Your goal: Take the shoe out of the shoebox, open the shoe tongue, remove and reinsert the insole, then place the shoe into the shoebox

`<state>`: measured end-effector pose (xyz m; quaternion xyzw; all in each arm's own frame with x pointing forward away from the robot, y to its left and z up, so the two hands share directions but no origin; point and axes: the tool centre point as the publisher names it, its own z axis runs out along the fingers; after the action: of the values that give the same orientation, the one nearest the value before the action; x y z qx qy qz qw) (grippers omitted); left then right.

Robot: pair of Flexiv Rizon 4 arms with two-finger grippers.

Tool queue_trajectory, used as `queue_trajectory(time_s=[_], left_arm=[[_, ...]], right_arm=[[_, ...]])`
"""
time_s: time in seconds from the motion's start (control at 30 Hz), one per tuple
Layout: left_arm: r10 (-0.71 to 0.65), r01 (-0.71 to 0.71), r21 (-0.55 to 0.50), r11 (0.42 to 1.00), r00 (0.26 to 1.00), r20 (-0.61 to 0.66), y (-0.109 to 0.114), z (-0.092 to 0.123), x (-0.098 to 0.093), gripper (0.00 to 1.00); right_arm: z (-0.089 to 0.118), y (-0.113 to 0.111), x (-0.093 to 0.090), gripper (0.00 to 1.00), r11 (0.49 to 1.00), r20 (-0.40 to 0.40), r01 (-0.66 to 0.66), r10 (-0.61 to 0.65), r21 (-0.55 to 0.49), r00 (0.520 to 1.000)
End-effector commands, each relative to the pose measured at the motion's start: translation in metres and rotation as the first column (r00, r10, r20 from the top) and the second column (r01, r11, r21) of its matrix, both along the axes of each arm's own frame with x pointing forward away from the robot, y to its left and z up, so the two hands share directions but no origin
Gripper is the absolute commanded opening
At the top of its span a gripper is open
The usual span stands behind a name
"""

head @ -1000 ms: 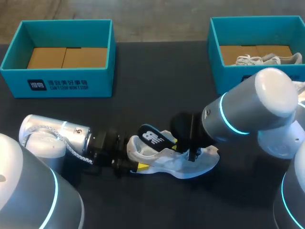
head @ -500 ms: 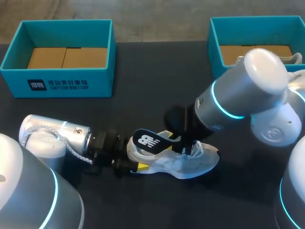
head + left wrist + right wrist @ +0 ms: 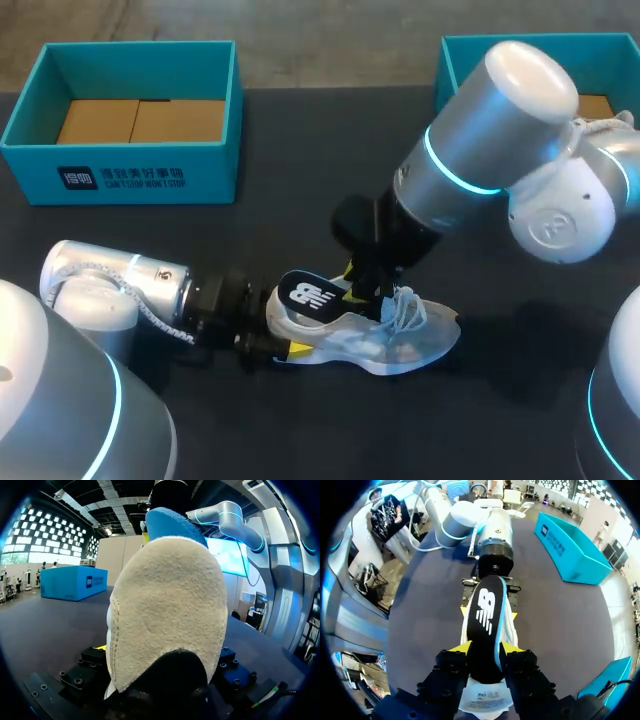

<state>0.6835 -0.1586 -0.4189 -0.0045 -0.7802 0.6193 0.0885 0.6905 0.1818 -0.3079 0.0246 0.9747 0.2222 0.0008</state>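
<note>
Far left, a teal shoebox [image 3: 140,110] sits open at the back of the dark table [image 3: 300,170]. The left arm [image 3: 120,282] lies low along the front edge. The left gripper [image 3: 272,338] has a yellow-tipped finger on either side of the white shoe [image 3: 390,340] at its heel, clamped tight! The shoe rests on the table mid-front, toe pointing right. Over its opening the black insole [image 3: 308,294] juts up, pinched firmly in the right gripper [image 3: 486,650]. Far right stands a second shoebox [image 3: 448,70].
</note>
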Motion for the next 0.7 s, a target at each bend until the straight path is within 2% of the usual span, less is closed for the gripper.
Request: queue_trajectory(time_s=[0.03, 0.37, 0.7], left_arm=[[0.0, 0.0, -0.001, 1.0, 1.0, 0.0, -0.001, -0.003, 0.0, 0.0], [0.0, 0.0, -0.001, 1.0, 1.0, 0.0, -0.001, -0.003, 0.0, 0.0], [0.0, 0.0, -0.001, 1.0, 1.0, 0.0, -0.001, -0.003, 0.0, 0.0]], right_arm=[[-0.002, 0.002, 0.009, 0.32, 0.999, -0.043, -0.031, 0.031, 0.013, 0.999], [0.003, 0.012, 0.021, 0.35, 0.995, -0.117, -0.101, 0.103, 0.02, 0.988], [-0.001, 0.03, 0.036, 0.4, 0.979, -0.228, -0.203, 0.2, 0.011, 0.953]])
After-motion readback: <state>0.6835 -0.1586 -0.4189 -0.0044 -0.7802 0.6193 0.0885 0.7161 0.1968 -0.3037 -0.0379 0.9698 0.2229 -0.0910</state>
